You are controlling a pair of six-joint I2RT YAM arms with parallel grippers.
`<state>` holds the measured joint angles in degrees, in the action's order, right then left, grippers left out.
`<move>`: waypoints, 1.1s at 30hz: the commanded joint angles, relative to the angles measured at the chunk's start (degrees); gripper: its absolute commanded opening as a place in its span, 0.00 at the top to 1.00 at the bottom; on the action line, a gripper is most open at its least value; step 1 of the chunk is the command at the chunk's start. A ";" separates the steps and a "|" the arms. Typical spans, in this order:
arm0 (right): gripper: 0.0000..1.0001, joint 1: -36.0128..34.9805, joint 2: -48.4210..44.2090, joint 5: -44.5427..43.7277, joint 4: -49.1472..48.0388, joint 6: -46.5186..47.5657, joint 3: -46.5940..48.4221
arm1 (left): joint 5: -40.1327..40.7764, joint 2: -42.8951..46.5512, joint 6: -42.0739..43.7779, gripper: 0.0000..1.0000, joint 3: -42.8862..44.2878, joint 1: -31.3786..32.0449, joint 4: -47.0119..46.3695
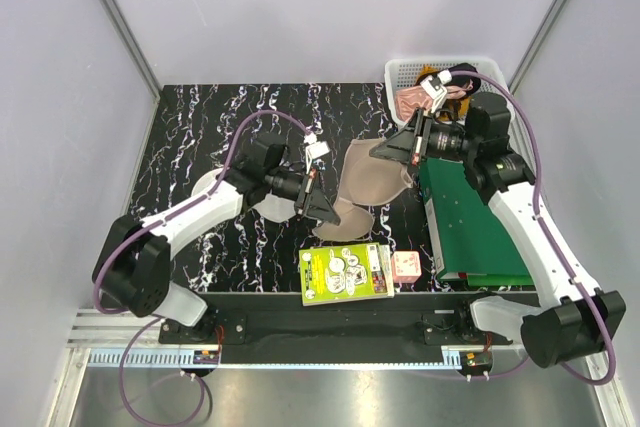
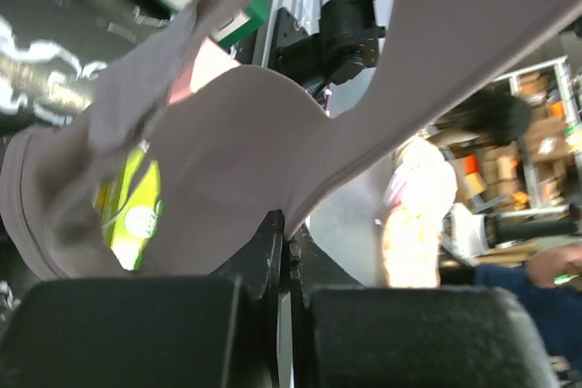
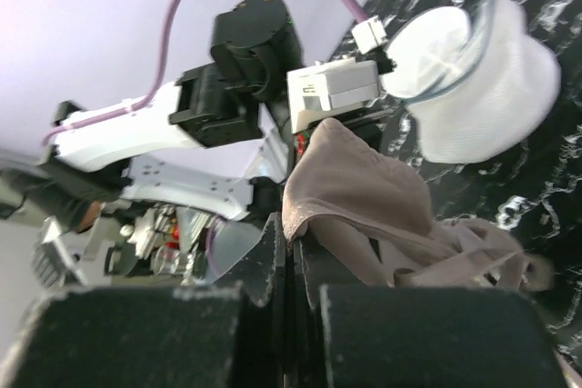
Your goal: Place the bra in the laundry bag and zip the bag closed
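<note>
The beige-tan bra (image 1: pixel 362 190) is held stretched above the table between both grippers. My left gripper (image 1: pixel 325 211) is shut on its near-left edge; in the left wrist view (image 2: pixel 289 233) the fabric (image 2: pixel 236 152) rises from between the closed jaws. My right gripper (image 1: pixel 386 150) is shut on its far-right edge; in the right wrist view (image 3: pixel 293 229) a cup (image 3: pixel 364 197) drapes over the closed jaws. The white mesh laundry bag (image 1: pixel 207 187) lies on the table under the left arm, mostly hidden there. It shows as a white dome in the right wrist view (image 3: pixel 473 88).
A white lattice basket (image 1: pixel 497 74) at the back right holds a pink garment (image 1: pixel 409 100). A green board (image 1: pixel 470 222) lies under the right arm. A yellow-green booklet (image 1: pixel 346 273) and a pink cube (image 1: pixel 405 266) lie at the near edge.
</note>
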<state>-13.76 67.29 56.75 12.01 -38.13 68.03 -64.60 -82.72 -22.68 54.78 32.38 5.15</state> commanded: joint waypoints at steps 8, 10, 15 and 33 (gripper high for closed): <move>1.00 -1.45 3.02 -13.06 -1.90 7.71 -6.94 | -3.25 -8.41 -1.76 0.98 9.01 -1.53 16.20; 1.00 -1.45 5.56 -14.30 -3.22 9.21 -8.08 | -2.64 -14.53 -0.80 0.98 12.43 -1.79 21.01; 1.00 -1.27 11.54 -18.42 -4.19 15.53 -6.95 | 3.06 -27.22 1.58 0.96 21.13 -4.42 28.33; 1.00 -0.22 27.01 -35.21 -3.84 28.99 1.31 | 20.12 -49.99 5.98 0.79 53.05 -7.60 43.19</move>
<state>-14.20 92.23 27.77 9.69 -13.65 65.76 -49.78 -130.98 -17.32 102.48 25.45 46.70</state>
